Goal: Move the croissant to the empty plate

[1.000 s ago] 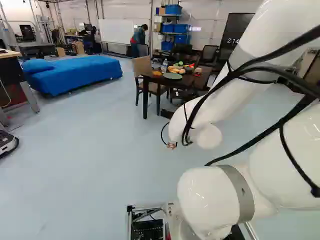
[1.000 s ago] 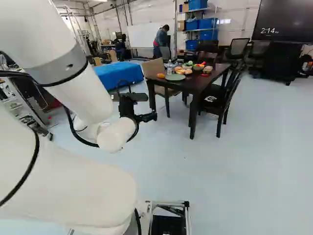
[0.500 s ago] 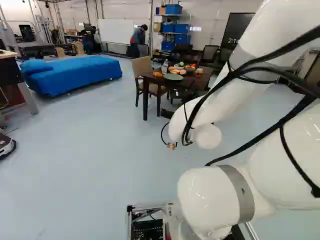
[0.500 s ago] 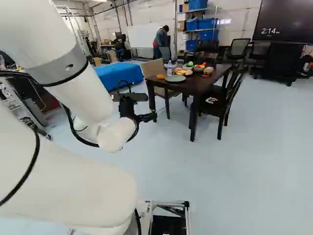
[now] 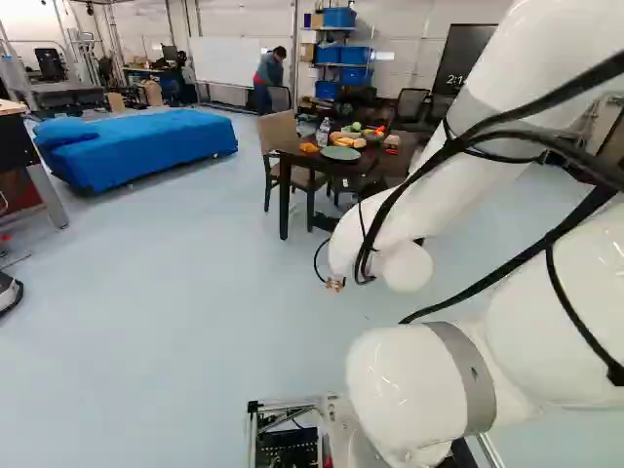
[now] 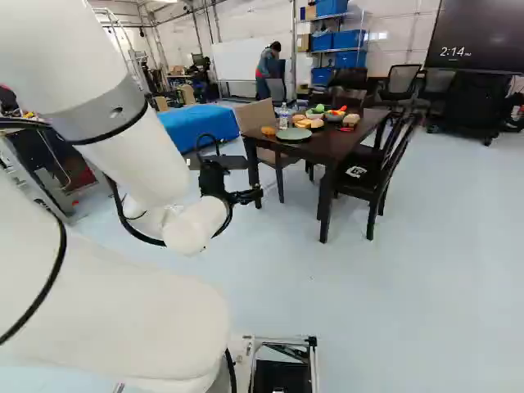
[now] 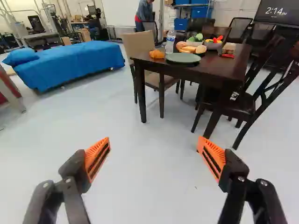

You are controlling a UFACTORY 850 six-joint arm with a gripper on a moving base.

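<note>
A big bed with a blue cloth cover (image 7: 77, 60) is well ahead of the black gripper with orange pads (image 6: 259, 196), off to one side. The dark brown wooden table (image 7: 215, 70) is ahead too; the white arm (image 5: 419, 214) hides part of it in the left base view. The gripper's two fingers are spread wide, nothing between them. Far past them, on the table, sit a round green plate (image 7: 183, 58) and, just beside it, a small orange-brown lump (image 7: 157, 54), likely the croissant, hard to make out.
</note>
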